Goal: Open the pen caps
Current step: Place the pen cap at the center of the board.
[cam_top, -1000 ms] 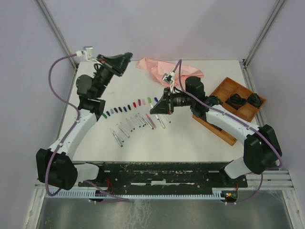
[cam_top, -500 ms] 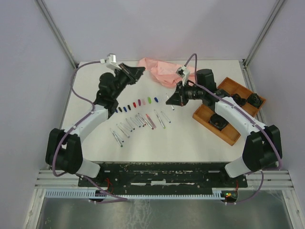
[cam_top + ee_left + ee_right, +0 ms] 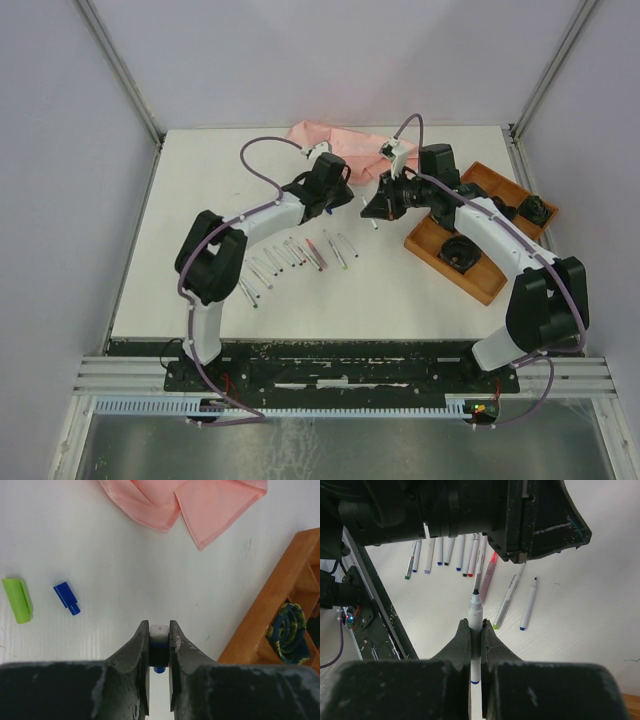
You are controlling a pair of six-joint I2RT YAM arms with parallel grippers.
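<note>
The pen caps [image 3: 66, 597] are being set out on the worktop [image 3: 110, 565]. One dark blue cap [image 3: 159, 645] is being squeezed in the left gripper [image 3: 159, 628]. The bare pen [image 3: 476, 611] is being pinched in the right gripper [image 3: 475, 632]. The held cap should be lowered beside the loose blue cap and let go softly, so it is not sent rolling.

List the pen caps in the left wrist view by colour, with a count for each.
Lime cap, loose on the table: 1
Blue cap, loose on the table: 1
Dark cap, pinched in the left gripper: 1
Total: 3
</note>
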